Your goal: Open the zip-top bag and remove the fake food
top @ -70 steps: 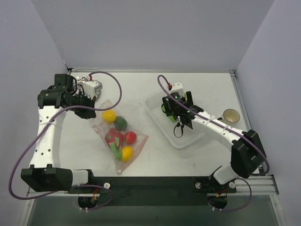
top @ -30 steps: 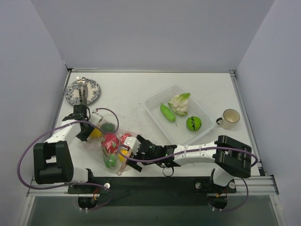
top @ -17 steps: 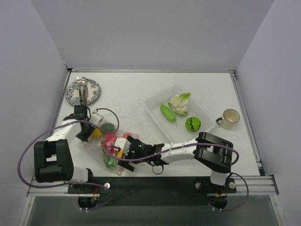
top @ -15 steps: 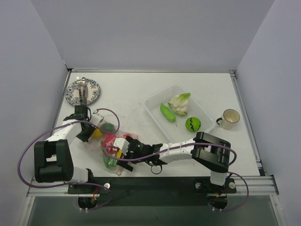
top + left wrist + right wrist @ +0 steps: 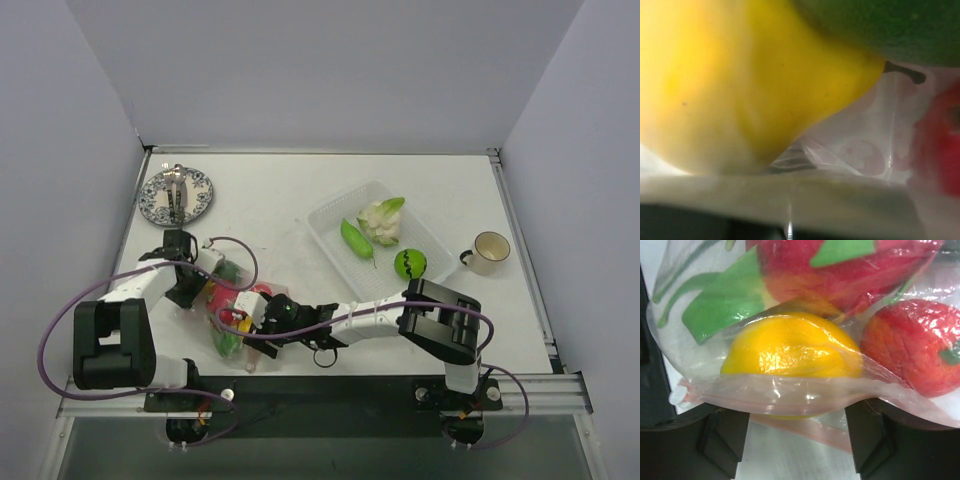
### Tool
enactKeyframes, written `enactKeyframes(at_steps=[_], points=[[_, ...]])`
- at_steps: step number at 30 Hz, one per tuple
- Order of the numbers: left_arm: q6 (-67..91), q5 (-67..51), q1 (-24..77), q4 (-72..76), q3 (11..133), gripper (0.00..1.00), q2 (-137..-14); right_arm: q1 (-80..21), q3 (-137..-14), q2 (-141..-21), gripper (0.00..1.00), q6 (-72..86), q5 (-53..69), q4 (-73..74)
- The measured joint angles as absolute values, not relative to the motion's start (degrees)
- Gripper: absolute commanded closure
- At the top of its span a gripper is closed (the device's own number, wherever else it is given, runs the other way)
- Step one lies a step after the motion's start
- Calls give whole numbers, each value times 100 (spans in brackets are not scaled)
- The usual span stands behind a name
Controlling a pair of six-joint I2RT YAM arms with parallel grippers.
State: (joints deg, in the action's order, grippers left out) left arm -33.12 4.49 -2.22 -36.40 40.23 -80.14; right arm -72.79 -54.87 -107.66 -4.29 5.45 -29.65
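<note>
I see the zip-top bag [image 5: 232, 318] in the lower left of the top view, lying on the white table [image 5: 270, 190]. The fake food is still inside it. In the right wrist view I see a yellow piece [image 5: 790, 347] in the middle, a bumpy red piece [image 5: 910, 347] at the right, and a red piece with green leaves [image 5: 840, 265] at the top, all behind the clear plastic. The pink zip strip [image 5: 805, 396] runs across the lower part of that view.

My right claw [image 5: 797, 415] is at the bag's lower edge. Its two black fingers [image 5: 715, 440] stand wide apart, so it is open, and the zip strip lies across the gap.

My left claw [image 5: 200, 287] is at the upper left end of the bag. It is closed. Its own view is blurry and full of a yellow piece [image 5: 740, 75], with something green [image 5: 880, 25] at the top right, so I cannot tell if it pinches the plastic.

The clear tray [image 5: 375, 272] sits in the middle right of the top view. It holds a white cauliflower [image 5: 380, 220], a green pod [image 5: 354, 238] and a green ball [image 5: 410, 263].

A cup [image 5: 490, 250] stands to the right of the tray. A patterned plate [image 5: 150, 195] in the upper left has thin metal things [image 5: 178, 192] on it.
</note>
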Motion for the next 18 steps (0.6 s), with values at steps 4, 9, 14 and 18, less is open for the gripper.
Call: enactKeyframes(at_steps=[4, 9, 14, 18], points=[[-3299, 449, -222, -3640, 3997, 100, -7972, -7279, -5516, -10748, 58, -421, 580, -2934], [-3297, 447, -244, -3673, 4001, 100, -7937, -7277, -4995, -10097, 71, -399, 355, -2893], [-3323, 421, -458, -3774, 4171, 100, -7946, -7269, -4451, -9048, 79, -395, -14, -2827], [-3367, 390, -746, -3800, 4431, 100, -8001, -7216, -4206, -8337, 80, -421, -421, -2661]])
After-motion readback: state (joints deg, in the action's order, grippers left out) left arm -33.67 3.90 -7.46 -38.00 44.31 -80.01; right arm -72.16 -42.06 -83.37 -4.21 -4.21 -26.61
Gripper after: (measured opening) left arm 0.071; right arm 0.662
